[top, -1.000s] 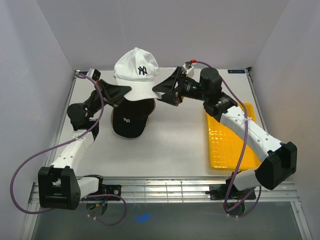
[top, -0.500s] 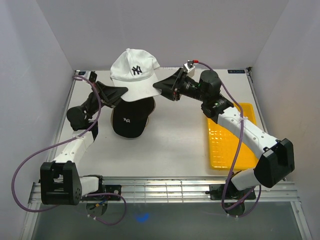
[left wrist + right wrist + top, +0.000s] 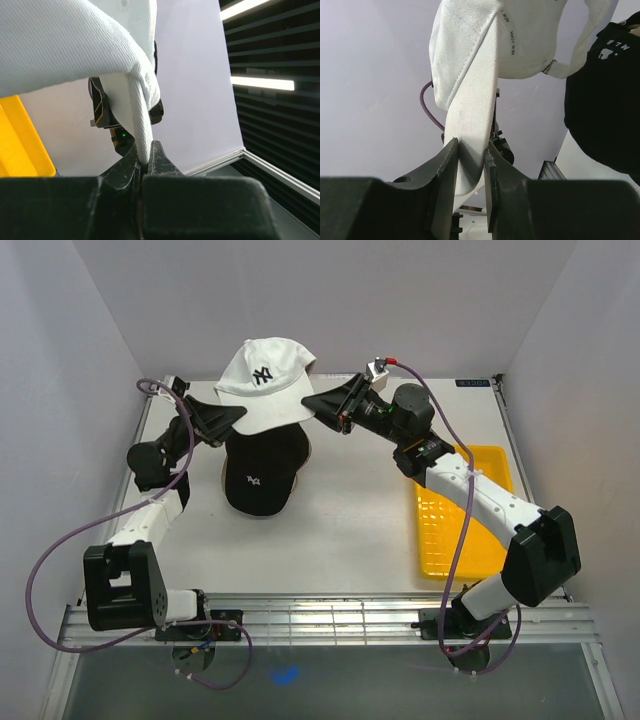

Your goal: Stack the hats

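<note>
A white hat with a dark NY mark (image 3: pixel 265 380) hangs in the air at the back of the table, right above a black hat (image 3: pixel 262 475) lying on the tabletop. My left gripper (image 3: pixel 235 418) is shut on the white hat's left edge; in the left wrist view the fabric (image 3: pixel 65 45) runs down into the pinched jaws (image 3: pixel 144 150). My right gripper (image 3: pixel 315 405) is shut on the white hat's right side. From the right wrist, the white cloth (image 3: pixel 480 50) sits clamped between both fingers (image 3: pixel 471 145), with the black hat (image 3: pixel 607 100) at the right.
A yellow mesh tray (image 3: pixel 465 530) lies on the table's right side under the right forearm, and shows as a yellow corner (image 3: pixel 20 140) in the left wrist view. White walls close in the table at the back and both sides.
The right gripper's jaws have closed from wide open onto the white hat. The hat has shifted a little left and back, and the left arm has swung further left.
</note>
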Available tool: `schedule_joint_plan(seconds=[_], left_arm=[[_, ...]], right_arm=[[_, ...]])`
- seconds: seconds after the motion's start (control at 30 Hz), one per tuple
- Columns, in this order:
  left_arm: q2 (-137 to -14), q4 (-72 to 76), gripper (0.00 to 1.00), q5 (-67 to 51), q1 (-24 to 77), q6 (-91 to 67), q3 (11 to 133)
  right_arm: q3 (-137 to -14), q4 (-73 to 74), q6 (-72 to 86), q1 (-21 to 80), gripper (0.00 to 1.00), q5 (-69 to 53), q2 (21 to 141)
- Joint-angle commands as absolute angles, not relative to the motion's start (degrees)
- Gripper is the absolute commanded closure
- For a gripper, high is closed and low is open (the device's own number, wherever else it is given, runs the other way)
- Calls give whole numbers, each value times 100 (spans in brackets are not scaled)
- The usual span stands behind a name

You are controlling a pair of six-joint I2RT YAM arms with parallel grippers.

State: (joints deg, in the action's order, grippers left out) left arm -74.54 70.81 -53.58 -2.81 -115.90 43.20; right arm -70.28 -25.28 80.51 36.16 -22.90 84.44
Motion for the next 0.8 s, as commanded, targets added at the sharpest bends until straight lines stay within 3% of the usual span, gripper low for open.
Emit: schedule_joint_plan(seconds=[0.0, 0.77], left_arm=[[-7873, 6900, 100, -5589, -334, -12208, 4780], [-9386, 7145, 96, -5950, -554, -12146, 5388]], right_arm=[[-7013, -3146, 7656, 4174, 85, -2997, 8648], [-7418, -3436, 6891, 4385, 88, -3103, 9448]])
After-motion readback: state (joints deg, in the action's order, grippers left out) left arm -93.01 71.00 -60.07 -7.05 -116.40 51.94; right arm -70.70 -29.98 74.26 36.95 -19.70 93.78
